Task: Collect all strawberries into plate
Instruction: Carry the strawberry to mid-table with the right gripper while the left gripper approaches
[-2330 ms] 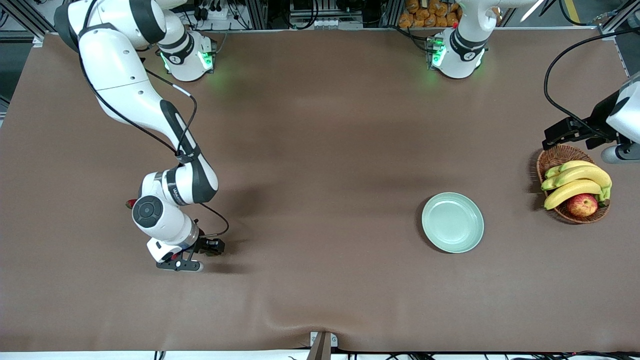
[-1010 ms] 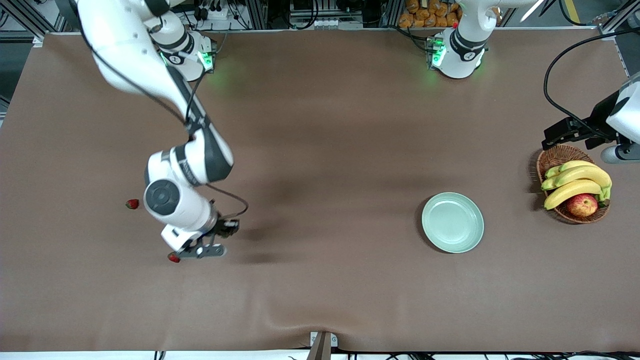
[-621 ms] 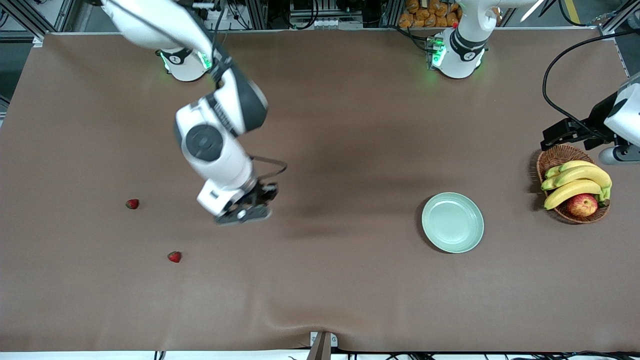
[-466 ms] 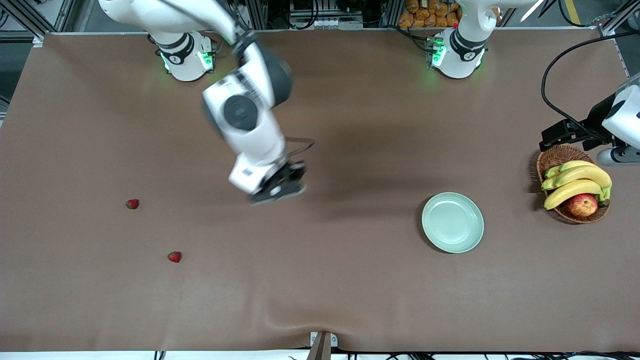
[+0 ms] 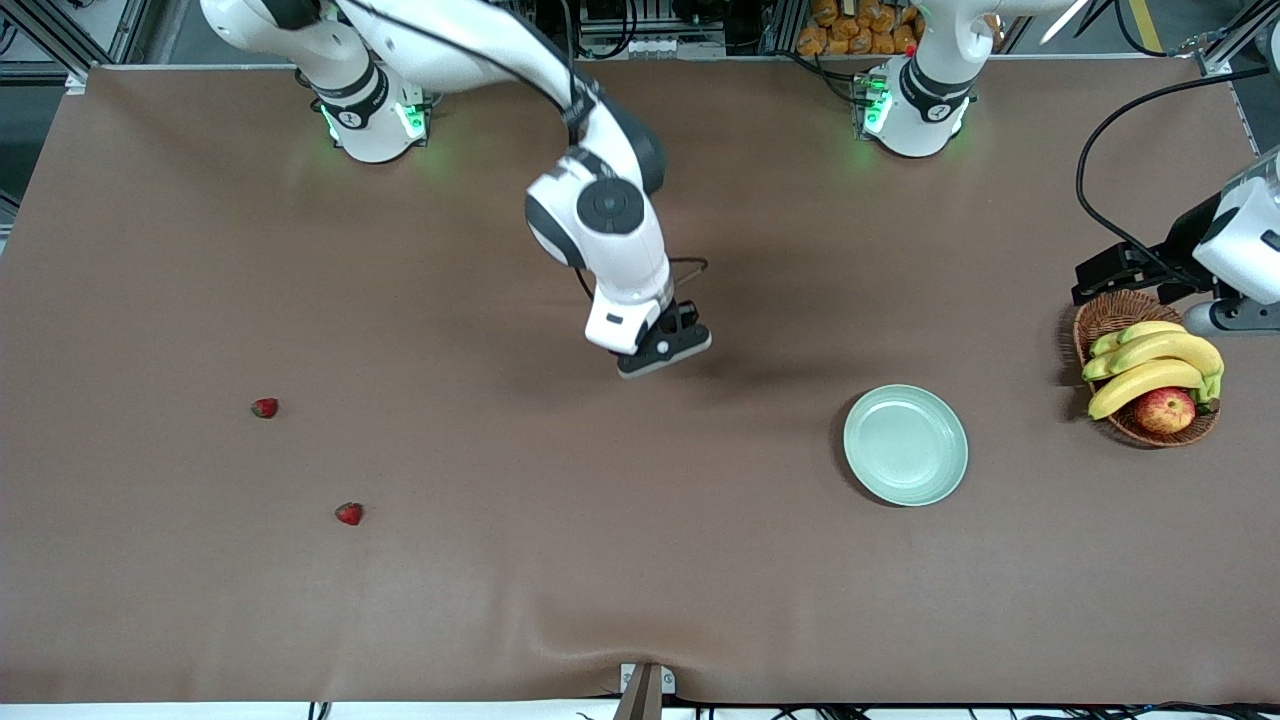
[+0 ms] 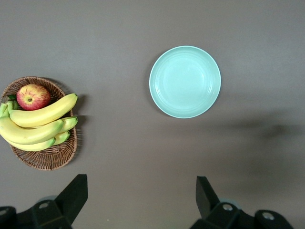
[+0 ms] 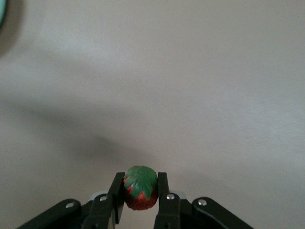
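While two strawberries lie on the table toward the right arm's end, one (image 5: 349, 514) nearest the front camera and one (image 5: 264, 407) farther, a third strawberry (image 7: 141, 187) sits pinched in the right gripper (image 5: 663, 349) over bare table. Plate (image 5: 905, 445): empty. Left gripper (image 6: 138, 205): spread wide, waiting above the basket (image 5: 1112, 312).

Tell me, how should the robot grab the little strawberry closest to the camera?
From straight above, probably, with fingers on the two sides of its red body. That strawberry is tiny and lies low on the brown table, with open space all round it, so a sideways approach would likely scrape the cloth.
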`<control>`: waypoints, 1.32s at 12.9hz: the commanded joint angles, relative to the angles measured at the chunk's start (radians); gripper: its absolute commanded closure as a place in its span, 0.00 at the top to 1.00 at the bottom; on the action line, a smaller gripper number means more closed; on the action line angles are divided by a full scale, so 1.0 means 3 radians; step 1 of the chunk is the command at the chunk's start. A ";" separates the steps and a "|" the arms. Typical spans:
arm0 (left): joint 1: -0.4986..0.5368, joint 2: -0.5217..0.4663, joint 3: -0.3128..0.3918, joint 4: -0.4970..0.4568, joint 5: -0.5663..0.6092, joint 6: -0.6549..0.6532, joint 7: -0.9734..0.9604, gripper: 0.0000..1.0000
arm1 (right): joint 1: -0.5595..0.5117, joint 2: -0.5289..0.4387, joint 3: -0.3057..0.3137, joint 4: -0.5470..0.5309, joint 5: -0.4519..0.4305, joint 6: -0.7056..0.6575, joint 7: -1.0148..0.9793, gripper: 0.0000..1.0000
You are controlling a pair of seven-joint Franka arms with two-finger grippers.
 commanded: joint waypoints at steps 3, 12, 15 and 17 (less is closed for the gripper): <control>-0.0039 0.0142 -0.0029 0.0051 -0.0067 -0.0043 0.0075 1.00 | 0.0221 0.0277 -0.0024 0.0037 -0.0052 0.0242 0.0407 0.18; -0.0074 0.0372 -0.0233 0.0072 -0.0179 -0.0022 -0.0007 1.00 | 0.0253 0.0401 -0.0029 0.0042 -0.0031 0.0381 0.0694 1.00; -0.0253 0.0433 -0.0228 0.0077 -0.0266 -0.0007 -0.0134 1.00 | 0.0033 0.0095 -0.0024 0.0057 -0.0001 -0.0067 0.0664 1.00; -0.0391 0.0459 -0.0228 0.0077 -0.0266 0.0034 -0.0339 1.00 | -0.0191 -0.0094 -0.0029 0.0052 -0.0006 -0.0359 0.0638 1.00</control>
